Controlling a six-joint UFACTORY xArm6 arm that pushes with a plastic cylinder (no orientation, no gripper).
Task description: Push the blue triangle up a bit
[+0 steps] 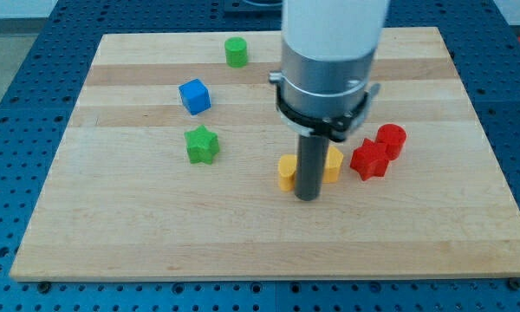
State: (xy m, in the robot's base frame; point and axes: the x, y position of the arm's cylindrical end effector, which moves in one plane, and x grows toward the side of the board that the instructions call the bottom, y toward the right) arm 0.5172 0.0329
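Note:
No blue triangle shows in the camera view; the arm's wide silver body may hide it. The only blue block I see is a blue cube at the upper left. My tip rests on the wooden board near the middle. It stands between two yellow blocks, one just to its left and one just to its right, both partly hidden by the rod. I cannot tell whether the rod touches them.
A green cylinder stands near the top edge. A green star lies left of the tip. A red star and a red cylinder sit close together to the tip's right.

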